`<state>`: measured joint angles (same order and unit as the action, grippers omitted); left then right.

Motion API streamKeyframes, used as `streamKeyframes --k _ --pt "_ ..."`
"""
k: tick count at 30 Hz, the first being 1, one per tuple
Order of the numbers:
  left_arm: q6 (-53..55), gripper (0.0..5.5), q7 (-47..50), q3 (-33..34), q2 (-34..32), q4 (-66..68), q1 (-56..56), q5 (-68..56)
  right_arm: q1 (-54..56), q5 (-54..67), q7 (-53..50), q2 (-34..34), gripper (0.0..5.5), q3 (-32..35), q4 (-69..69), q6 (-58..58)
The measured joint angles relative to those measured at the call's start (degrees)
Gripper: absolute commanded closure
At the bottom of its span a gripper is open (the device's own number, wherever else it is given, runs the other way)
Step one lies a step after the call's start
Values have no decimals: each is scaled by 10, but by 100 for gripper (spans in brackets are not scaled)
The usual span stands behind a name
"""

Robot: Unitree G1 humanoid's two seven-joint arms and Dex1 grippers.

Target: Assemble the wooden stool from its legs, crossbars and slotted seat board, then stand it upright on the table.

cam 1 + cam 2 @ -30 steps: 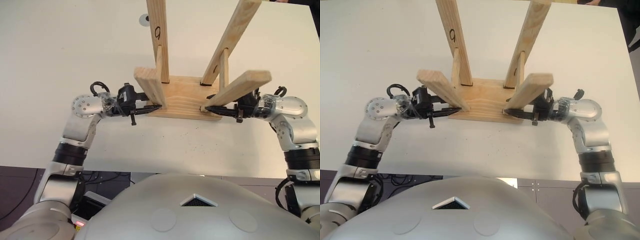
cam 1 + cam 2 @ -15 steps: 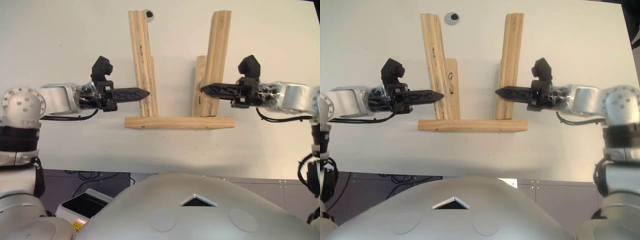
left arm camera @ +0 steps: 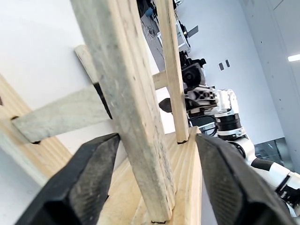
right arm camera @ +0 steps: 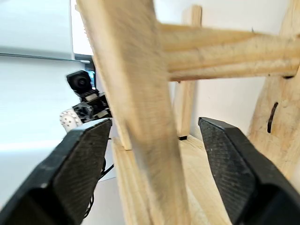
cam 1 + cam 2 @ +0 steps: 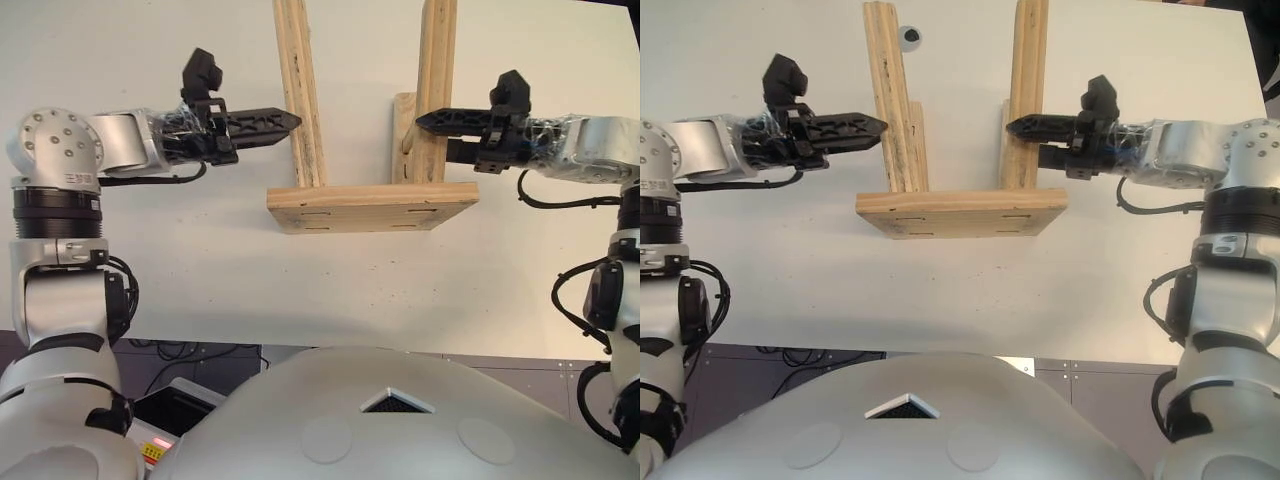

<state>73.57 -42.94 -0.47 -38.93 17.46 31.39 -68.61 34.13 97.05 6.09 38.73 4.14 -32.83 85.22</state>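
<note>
— Where is the stool [image 5: 372,207] found?

— It is seen assembled over the table [image 5: 150,260], in front of the robot and between the 2 arms. The seat board [image 5: 962,212] is turned to the near side, and its slotted face is shown to the head camera. The legs are pointed away across the table. The board is set down on the table.

— How is the left gripper [image 5: 292,120] placed?

— It is brought in from the left, at the left-hand leg [image 5: 300,90], not far from the seat board. Its jaws are spread, and the leg is straddled by the 2 fingers [image 3: 89,178]. 1 finger is seen at the leg's edge, while the other is kept apart from it.

— And the right gripper [image 5: 428,130]?

— It is set likewise at the right-hand leg [image 5: 436,60], from the right. Its jaws are also spread wide, and the leg is taken between the fingers [image 4: 229,168], with a clear gap left on 1 side. A crossbar [image 4: 225,51] is seen joined to that leg just beyond the fingers.
</note>
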Motion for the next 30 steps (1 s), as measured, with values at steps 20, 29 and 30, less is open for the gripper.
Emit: streamKeyframes --k 20,29,30 --pt "-685 119 -247 60 -92 -186 -437 409 -400 -584 656 176 74 2 256 -643" --pt "-877 119 -262 -43 5 -106 -331 523 -283 -777 707 21 74 -109 137 -983" --pt "-881 119 -263 -49 10 -95 -328 525 -277 -787 712 20 74 -112 128 -989"
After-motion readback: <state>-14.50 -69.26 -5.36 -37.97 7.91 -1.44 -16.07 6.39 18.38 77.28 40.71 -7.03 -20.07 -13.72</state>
